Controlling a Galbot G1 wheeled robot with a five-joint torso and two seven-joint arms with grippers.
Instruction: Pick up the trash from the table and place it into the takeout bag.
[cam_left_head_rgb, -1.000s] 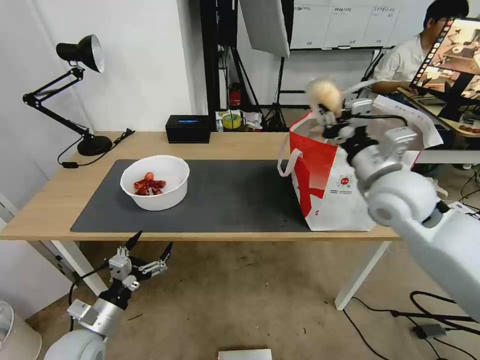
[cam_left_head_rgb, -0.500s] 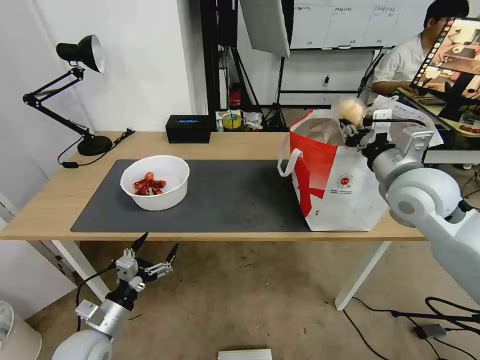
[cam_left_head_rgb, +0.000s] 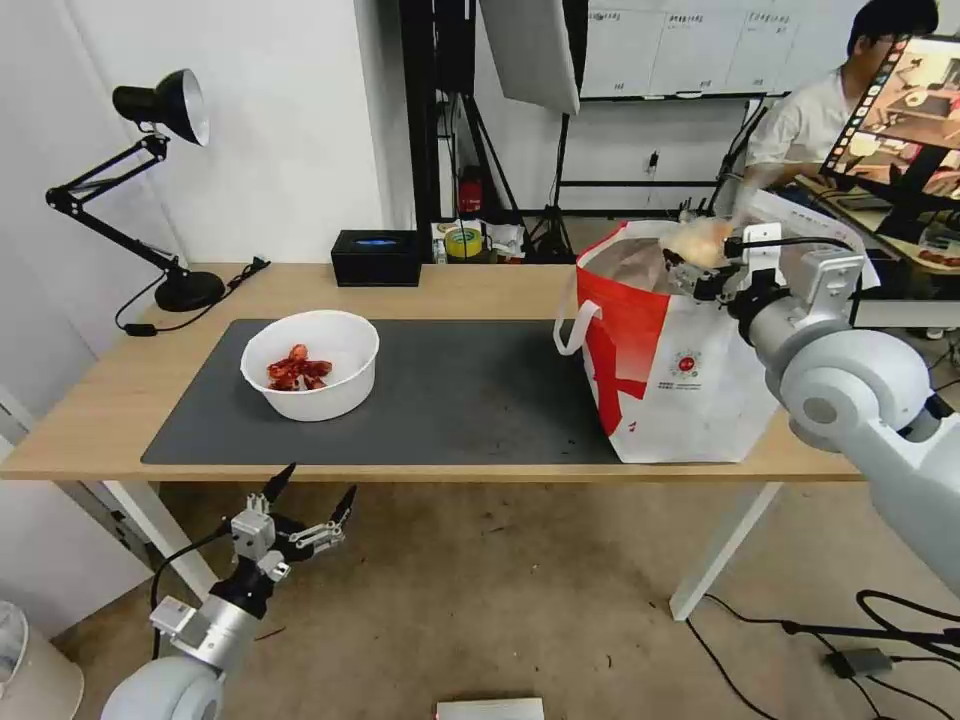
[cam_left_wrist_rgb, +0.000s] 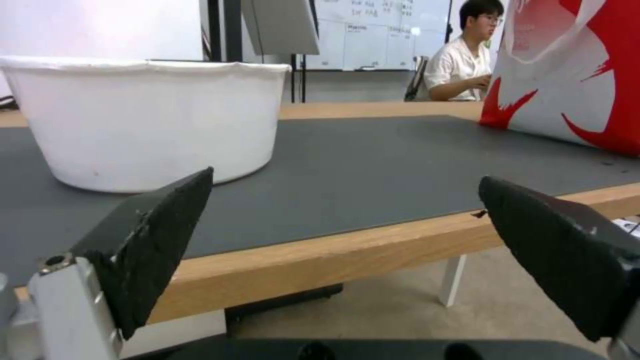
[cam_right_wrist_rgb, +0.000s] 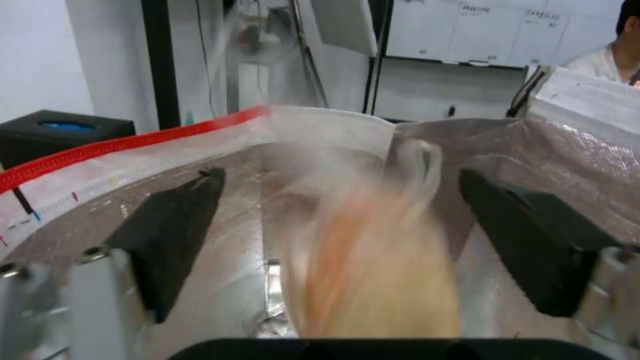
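The white bowl (cam_left_head_rgb: 310, 378) with red scraps stands on the dark mat (cam_left_head_rgb: 470, 390), on the table's (cam_left_head_rgb: 110, 400) left half. At the right end stands the takeout bag (cam_left_head_rgb: 680, 370), white and red, its foil-lined mouth open. My right gripper (cam_left_head_rgb: 700, 262) hangs open over that mouth. The small knotted bag (cam_left_head_rgb: 697, 240) with a yellowish lump is a falling blur (cam_right_wrist_rgb: 380, 270) between the spread fingers (cam_right_wrist_rgb: 173, 235), above the foil lining (cam_right_wrist_rgb: 100, 200). My left gripper (cam_left_head_rgb: 312, 482) is open and holds nothing, below the table's front edge, facing the bowl (cam_left_wrist_rgb: 147, 130).
A black box (cam_left_head_rgb: 377, 257) sits at the table's back edge, a tape roll beyond it. A black desk lamp (cam_left_head_rgb: 160, 180) stands at the back left. Light stands and a person at a desk are behind the table.
My right gripper moved right and down from above the bag's left side to over its mouth, then opened; the knotted bag now drops from it. The left arm barely shifted.
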